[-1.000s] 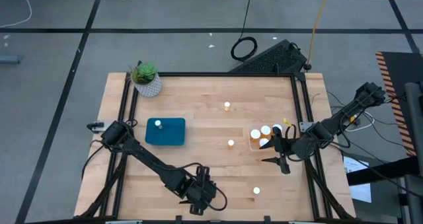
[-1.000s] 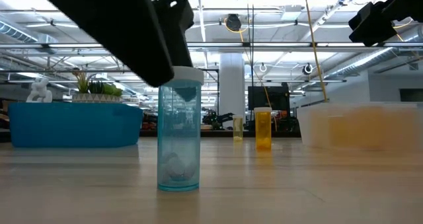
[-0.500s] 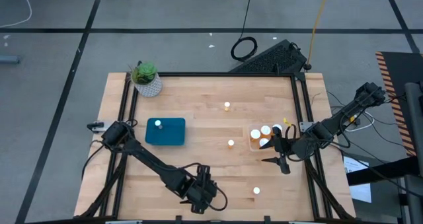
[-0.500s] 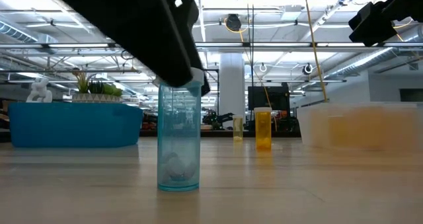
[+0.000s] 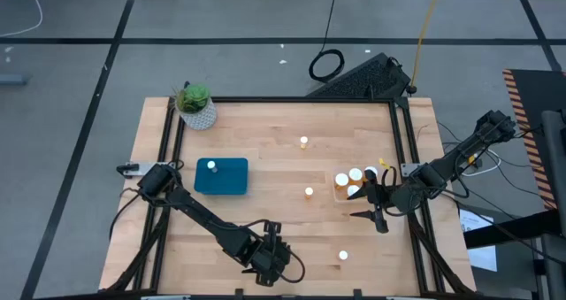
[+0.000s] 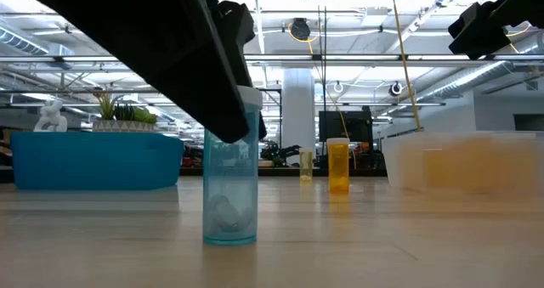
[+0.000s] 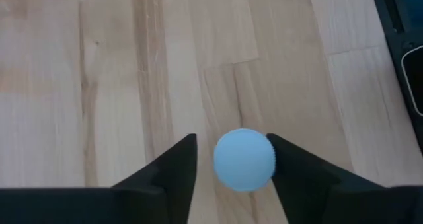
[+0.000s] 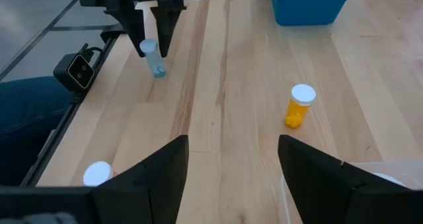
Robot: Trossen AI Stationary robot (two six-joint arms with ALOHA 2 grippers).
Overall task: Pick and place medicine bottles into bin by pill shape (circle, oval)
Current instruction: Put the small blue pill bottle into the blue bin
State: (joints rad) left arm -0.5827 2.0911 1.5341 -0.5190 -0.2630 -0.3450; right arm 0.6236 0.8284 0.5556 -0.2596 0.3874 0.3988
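Note:
A pale-blue clear bottle (image 6: 229,199) with a white cap (image 7: 243,159) stands upright on the table near its front edge. My left gripper (image 7: 230,141) is open and points down over it, with one finger on each side of the cap. In the high view the left gripper (image 5: 270,260) hides this bottle. Three amber bottles stand loose on the wood: one far (image 5: 303,142), one in the middle (image 5: 309,192) and one near the front (image 5: 343,256). My right gripper (image 5: 371,204) hangs open beside the clear bin (image 5: 340,190). My left gripper comes at the pale-blue bottle from above, fingers pointing down. One finger (image 7: 291,168) stands right at the cap's ribbed rim (image 7: 271,159) and the other (image 7: 177,166) is a small gap away. I cannot tell whether the near finger touches the cap.
A blue bin (image 5: 221,178) holds one white-capped bottle (image 5: 211,167). The clear bin holds several bottles (image 5: 355,174). A potted plant (image 5: 195,105) stands at the far left corner. Black frame rails run along the table's left (image 5: 164,158) and right (image 5: 405,158) sides.
My left gripper has come down over the pale-blue bottle. In the low view it now covers most of the white cap, which showed whole a second ago. The bottle has stayed upright in place.

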